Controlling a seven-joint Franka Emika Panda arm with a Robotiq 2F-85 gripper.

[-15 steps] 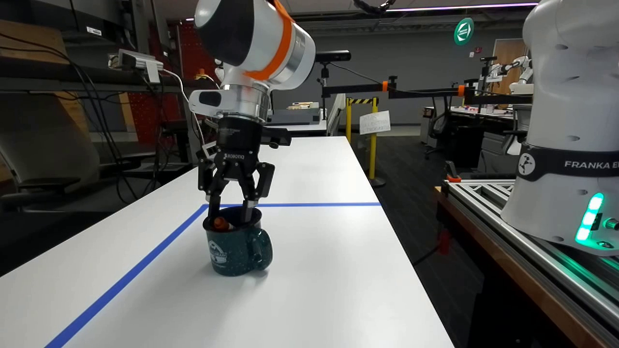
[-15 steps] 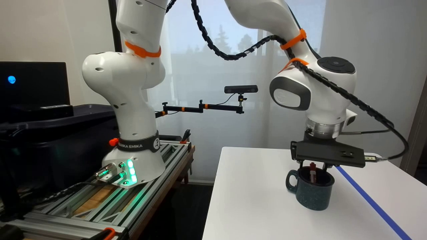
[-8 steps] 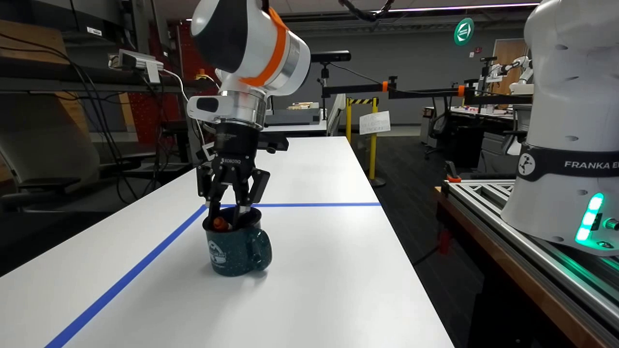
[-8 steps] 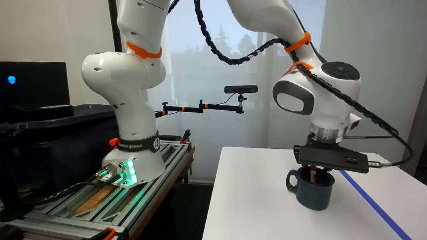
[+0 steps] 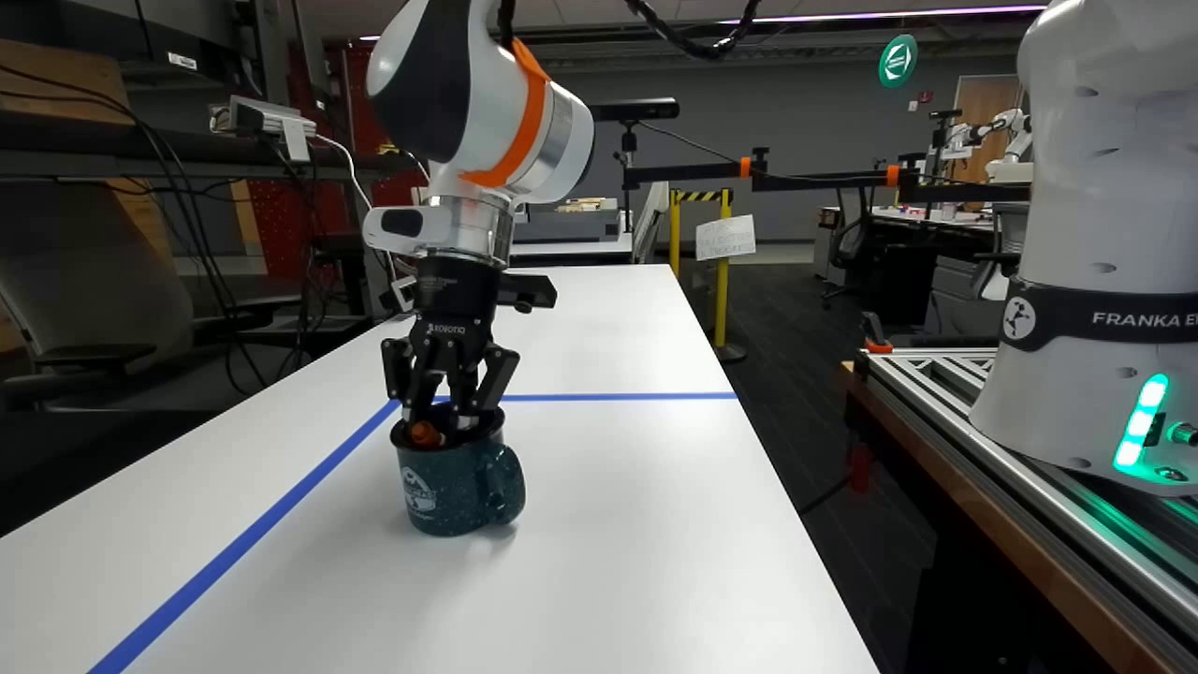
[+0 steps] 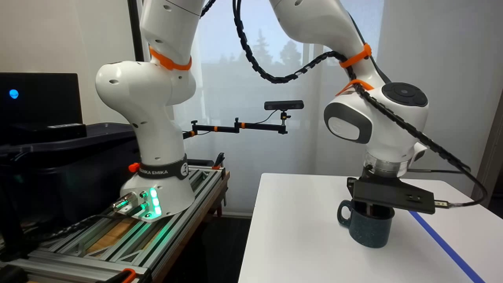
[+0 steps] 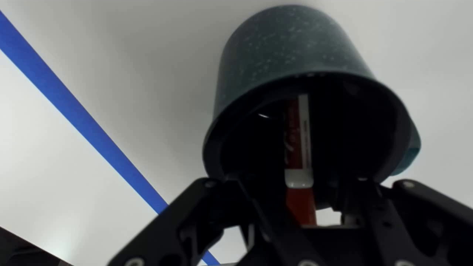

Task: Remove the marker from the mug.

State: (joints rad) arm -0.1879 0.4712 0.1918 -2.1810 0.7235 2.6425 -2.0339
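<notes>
The dark teal mug [image 5: 445, 491] stands upright on the white table in both exterior views [image 6: 369, 232]. Its handle points towards the robot base. The orange-red marker [image 5: 426, 434] stands tilted inside the mug, its orange end near the rim. In the wrist view the marker [image 7: 298, 147] shows a white band and label, with its orange end between my fingers. My gripper [image 5: 440, 421] points down, its fingertips inside the mug's mouth. It is partly open, with a gap between the marker and one finger. The fingertips are hidden in the dark mug.
Blue tape [image 5: 271, 515] runs along the white table [image 5: 599, 562] beside the mug. The robot base [image 6: 157, 188] stands on a separate metal-railed bench [image 6: 129, 236]. A camera on a jointed black arm [image 6: 283, 105] stands in the background.
My gripper has moved down, deeper into the mug's mouth, and its fingers have come closer together. The mug has hardly moved. The marker remains inside it.
</notes>
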